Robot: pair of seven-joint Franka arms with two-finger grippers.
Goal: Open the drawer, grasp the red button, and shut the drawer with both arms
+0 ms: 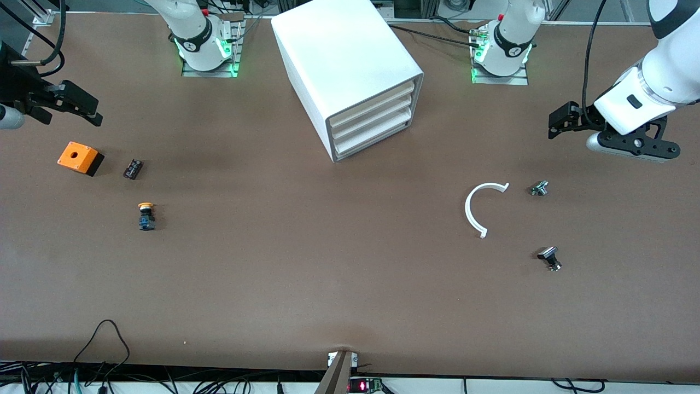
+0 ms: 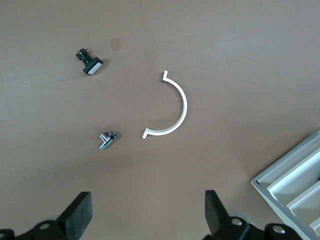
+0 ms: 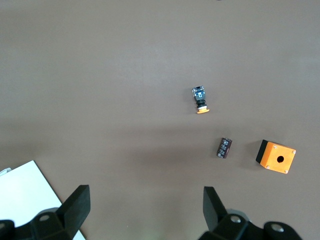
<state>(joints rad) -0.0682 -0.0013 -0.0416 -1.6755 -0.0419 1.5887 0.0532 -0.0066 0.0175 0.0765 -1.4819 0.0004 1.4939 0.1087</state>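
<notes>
Three drawers shut in the cabinet (image 1: 350, 76), standing near the table's edge by the arm bases, between the two; lowest drawer (image 1: 374, 141) flush with the rest, front turned toward the left arm's end. No red button in sight anywhere. Left gripper (image 2: 147, 216) up in the air near the left arm's end edge, fingers (image 2: 77, 212) wide apart, nothing between them; waiting. Under it and nearer the camera: white half-ring (image 1: 481, 208), small metal part (image 1: 539, 188) just beside the ring toward the end edge, black-and-silver part (image 1: 550, 258) nearer the camera's edge again, all apart from each other. Right gripper (image 3: 145, 214) hovering near the right arm's end edge, fingers (image 3: 75, 207) spread too, empty, waiting likewise. Beneath it: orange box (image 1: 79, 157) with a hole on top, small dark block (image 1: 133, 168) beside it toward the table's middle, yellow-capped button (image 1: 146, 215) lying nearer the camera's edge than both. Cables trailing along the camera's edge, one loop (image 1: 104, 342) up on the table near the corner at the right arm's end.
</notes>
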